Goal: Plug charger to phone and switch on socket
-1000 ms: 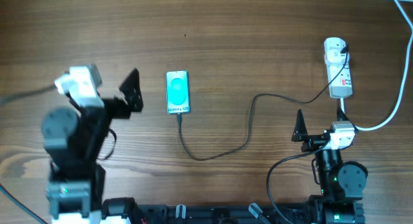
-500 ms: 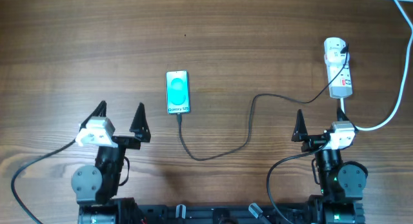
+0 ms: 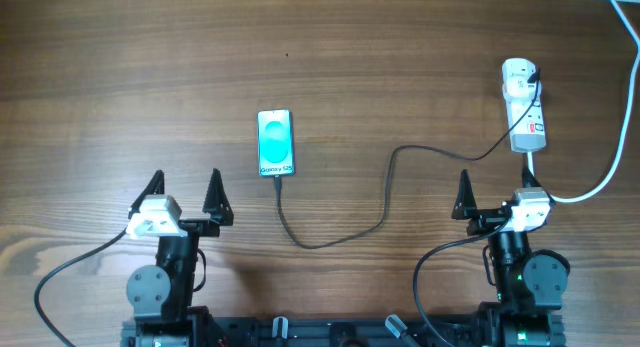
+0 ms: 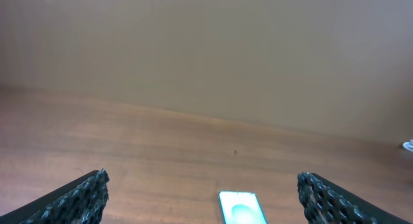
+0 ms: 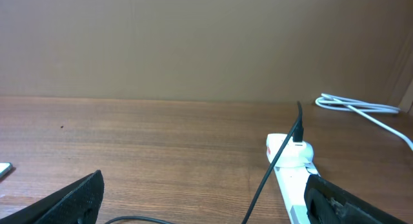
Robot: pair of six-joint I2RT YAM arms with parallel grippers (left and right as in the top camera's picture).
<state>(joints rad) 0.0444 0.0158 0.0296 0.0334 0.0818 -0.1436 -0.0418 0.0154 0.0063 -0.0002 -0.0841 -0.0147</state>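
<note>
The phone (image 3: 275,143) lies flat mid-table with its cyan screen up; its top edge also shows in the left wrist view (image 4: 241,210). The black charger cable (image 3: 385,202) runs from the phone's near end in a loop to the white socket strip (image 3: 524,105) at the far right, where its plug sits in the strip (image 5: 292,161). The cable's tip rests at the phone's bottom edge. My left gripper (image 3: 186,192) is open and empty, raised at the near left of the phone. My right gripper (image 3: 490,195) is open and empty, just in front of the socket.
A thicker white cord (image 3: 610,167) runs from the socket's near end across the right side of the table and loops back at the far right corner (image 5: 361,108). Bare wooden table (image 3: 120,67) lies all around. A plain wall stands behind the table.
My left arm has drawn back from a raised reach beside the phone and folded down to a lower pose at the near left. The right arm, phone, cable and socket have not moved.
</note>
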